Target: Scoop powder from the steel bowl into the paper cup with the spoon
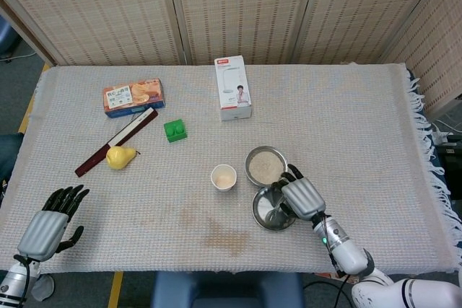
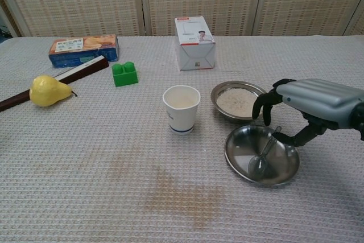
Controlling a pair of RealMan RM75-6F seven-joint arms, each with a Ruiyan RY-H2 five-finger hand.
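Observation:
The steel bowl (image 1: 266,165) (image 2: 238,101) holds pale powder and stands right of the paper cup (image 1: 224,177) (image 2: 181,108), which has some powder inside. In front of the bowl sits an empty steel dish (image 1: 261,216) (image 2: 239,163). The spoon (image 2: 263,157) (image 1: 273,213) lies in that dish, its bowl down near the front and its handle slanting up toward my right hand (image 1: 302,196) (image 2: 310,103). That hand hovers over the dish's right rim with fingers spread, gripping nothing. My left hand (image 1: 54,221) hovers open at the table's front left corner.
A yellow pear (image 2: 48,90), a dark ruler (image 1: 115,142), a green block (image 2: 125,74) and a biscuit box (image 2: 83,49) lie at the left. A white carton (image 2: 195,42) stands behind the cup. Brown stains (image 2: 170,189) mark the cloth in front.

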